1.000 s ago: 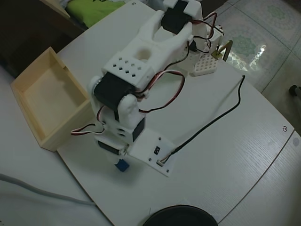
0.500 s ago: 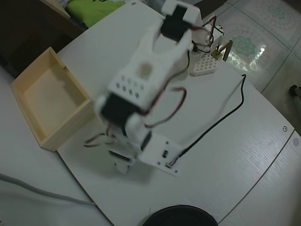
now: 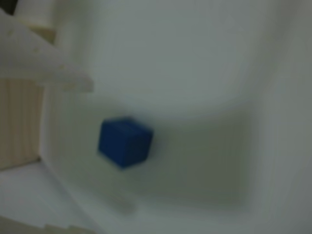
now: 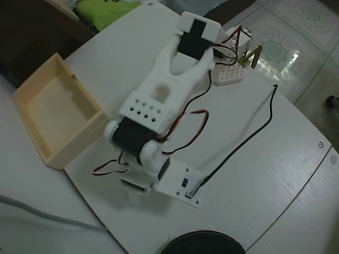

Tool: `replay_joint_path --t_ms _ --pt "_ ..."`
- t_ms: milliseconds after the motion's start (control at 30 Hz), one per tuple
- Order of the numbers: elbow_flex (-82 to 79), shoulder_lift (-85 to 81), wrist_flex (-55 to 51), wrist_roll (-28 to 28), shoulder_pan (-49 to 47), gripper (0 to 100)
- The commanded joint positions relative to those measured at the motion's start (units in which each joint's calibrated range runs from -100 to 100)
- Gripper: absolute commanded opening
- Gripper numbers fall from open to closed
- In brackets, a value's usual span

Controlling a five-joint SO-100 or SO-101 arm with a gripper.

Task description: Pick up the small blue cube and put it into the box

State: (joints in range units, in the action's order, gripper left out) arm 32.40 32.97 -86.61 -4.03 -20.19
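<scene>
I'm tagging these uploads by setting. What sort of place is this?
Probably a home or hobby room rather than a lab: a white wood-grain table stands on a patterned tile floor, with green fabric lying beyond the table's edge.

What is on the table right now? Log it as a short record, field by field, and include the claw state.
scene: white table with one white arm
small blue cube: in the wrist view, blurred, on the white surface; hidden under the arm in the overhead view
box: pale wooden box, empty, at the table's left edge in the overhead view
claw: one white finger at upper left of the wrist view; open or shut cannot be told
contact with cube: cannot tell
other items: white perforated block, black cable
</scene>
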Motion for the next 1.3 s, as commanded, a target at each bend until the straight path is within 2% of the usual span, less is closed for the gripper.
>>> replay_joint_path --t_ms 0,400,867,1033,1267 --pt "3.6 -0.3 0.1 -0.1 0.1 29" --pt "9.0 10.0 0.5 -0.2 1.4 29" --pt "14.4 13.9 -0.1 -1.3 5.3 29" --pt "14.8 13.9 -0.2 -1.2 5.0 23" --pt "13.9 13.9 -0.4 -0.8 3.9 23"
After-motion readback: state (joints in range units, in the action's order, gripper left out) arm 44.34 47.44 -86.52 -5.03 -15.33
